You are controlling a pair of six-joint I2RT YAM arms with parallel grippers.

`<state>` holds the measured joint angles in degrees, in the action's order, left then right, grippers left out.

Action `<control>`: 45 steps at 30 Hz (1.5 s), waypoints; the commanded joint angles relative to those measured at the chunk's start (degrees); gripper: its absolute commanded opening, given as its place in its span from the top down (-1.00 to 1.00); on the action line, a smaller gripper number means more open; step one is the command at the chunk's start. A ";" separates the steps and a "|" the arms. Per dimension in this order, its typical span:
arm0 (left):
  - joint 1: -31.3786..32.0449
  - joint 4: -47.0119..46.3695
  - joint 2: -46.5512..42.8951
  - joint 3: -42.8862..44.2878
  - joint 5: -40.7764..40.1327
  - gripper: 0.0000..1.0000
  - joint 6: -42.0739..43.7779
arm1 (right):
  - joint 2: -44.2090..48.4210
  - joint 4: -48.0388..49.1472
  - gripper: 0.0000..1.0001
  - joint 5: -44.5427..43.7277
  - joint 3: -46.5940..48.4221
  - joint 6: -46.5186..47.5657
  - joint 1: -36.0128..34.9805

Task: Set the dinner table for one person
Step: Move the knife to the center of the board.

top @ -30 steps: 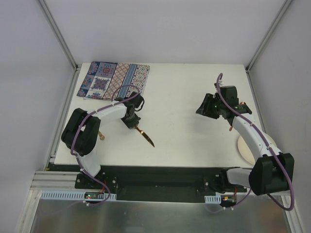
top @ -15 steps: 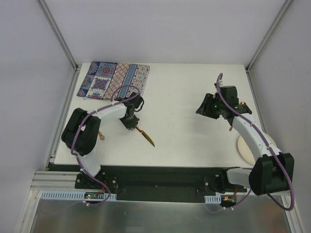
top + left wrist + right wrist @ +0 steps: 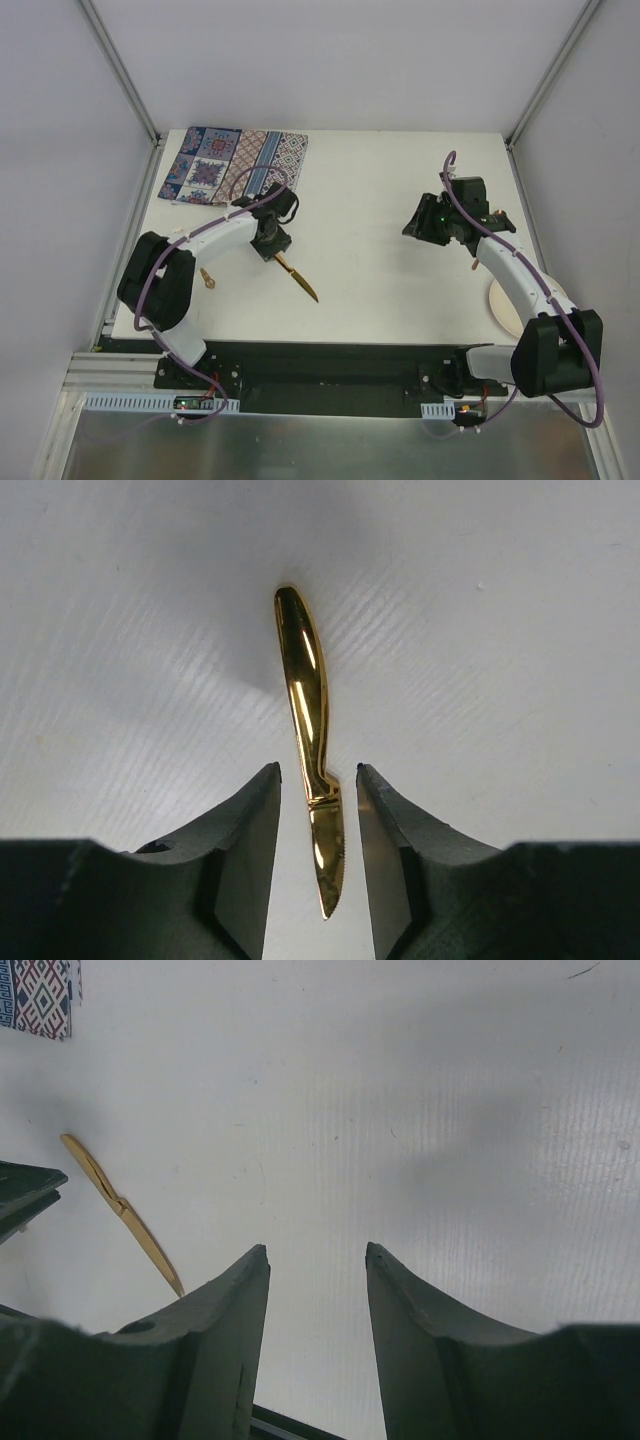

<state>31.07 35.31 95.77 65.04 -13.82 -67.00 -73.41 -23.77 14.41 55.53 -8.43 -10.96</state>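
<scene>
White dinner table (image 3: 380, 200) with aluminium rails fills the workspace and carries everything. Patterned blue-and-red placemat (image 3: 232, 165) lies flat at the far left corner, nothing on it.

Gold knife (image 3: 298, 279) lies flat on the bare table, left of centre and closer to the near edge, running diagonally. It is clear of the placemat.

Left gripper (image 3: 318, 772) hangs right over the knife, claw parted. In the left wrist view the blade part sits between the two fingers with a gap on each side, and the handle sticks out past the fingertips. Not gripped; the knife is on the table.

Right gripper (image 3: 317, 1250) is up over the right half of the table, well apart from the knife. Its claw stands apart with only white tabletop between the fingers, holding nothing.

Cream plate (image 3: 497, 303) sits near the right edge, toward the near right corner. It is mostly hidden under the right arm, so can't tell what's on it.

The end of a small gold utensil (image 3: 208, 280) pokes out beside the left arm near the left edge. The rest is hidden, type unclear.
</scene>
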 commanded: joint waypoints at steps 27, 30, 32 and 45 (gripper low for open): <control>0.40 -1.12 5.74 -0.79 -3.14 0.03 -9.64 | 1.07 1.09 0.07 0.97 -1.12 0.87 1.29; 0.40 -1.12 6.45 -1.14 -3.31 0.04 -10.08 | 0.98 1.27 0.07 1.05 -1.30 0.87 1.47; 0.40 -1.12 6.80 -1.23 -3.14 0.05 -10.69 | 0.72 1.36 0.07 1.14 -1.30 0.87 1.56; 0.40 -1.82 9.08 -3.16 -1.38 0.20 -13.15 | 0.81 1.53 0.07 2.19 -1.74 1.04 2.70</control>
<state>31.14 33.28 102.13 64.12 -15.55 -78.15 -73.41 -23.35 15.27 53.93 -8.03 -9.06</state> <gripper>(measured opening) 0.418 0.464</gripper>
